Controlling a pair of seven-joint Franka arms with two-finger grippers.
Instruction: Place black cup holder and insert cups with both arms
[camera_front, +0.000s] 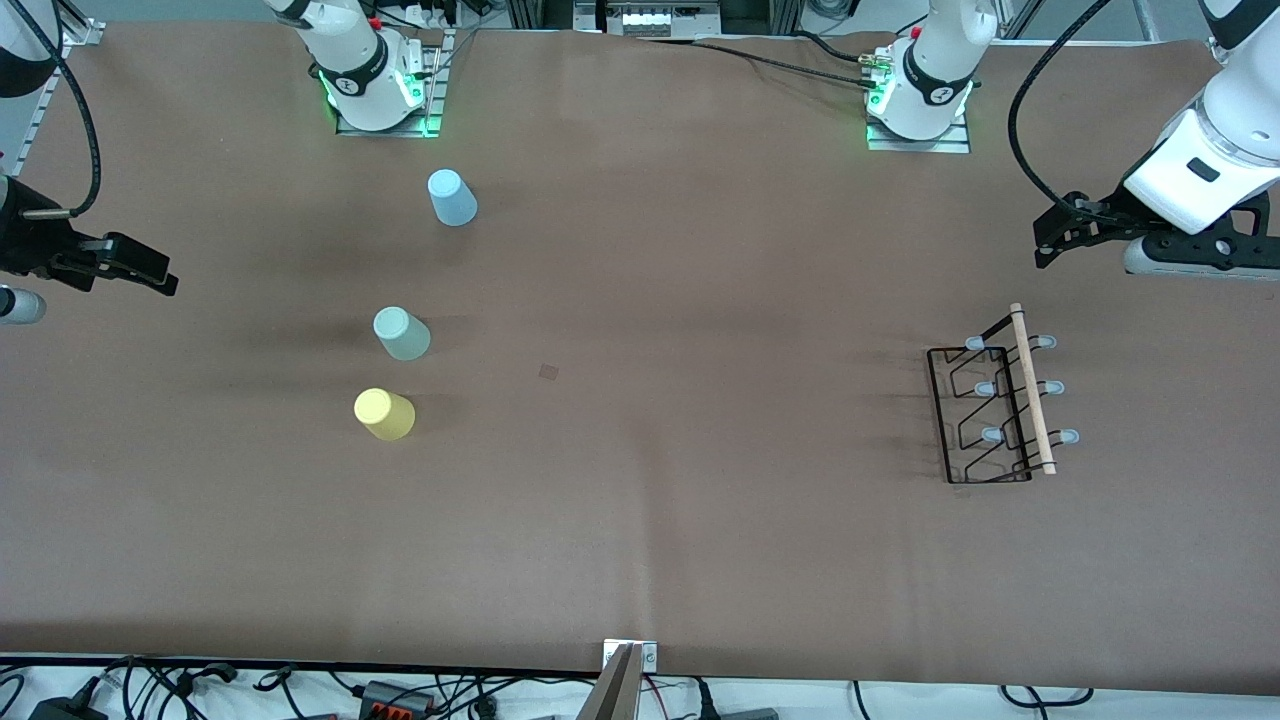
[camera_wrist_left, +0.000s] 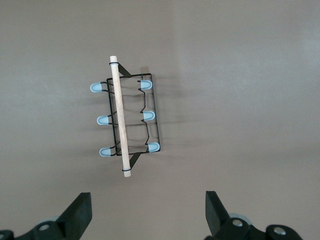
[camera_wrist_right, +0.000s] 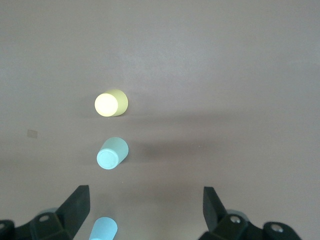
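Surface: we record one brown table (camera_front: 640, 520), with a small dark square mark (camera_front: 548, 372) near its middle and cables (camera_front: 300, 690) along the edge nearest the front camera.

Left gripper (camera_front: 1042, 240): we find it in the air above the left arm's end of the table, fingers (camera_wrist_left: 80, 212) spread wide, nothing between them. The black cup holder (camera_front: 990, 415) stands on the table just nearer the front camera than this gripper, wooden rod uppermost.

Right gripper (camera_front: 165, 283): we find it over the right arm's end, likewise spread wide and holding nothing. Toward the table's middle from it stand three cups, all mouth down and well apart: the light blue cup (camera_front: 452, 197) nearest the arm bases, the pale green cup (camera_front: 401, 333) between, the yellow cup (camera_front: 384, 413) nearest the front camera.
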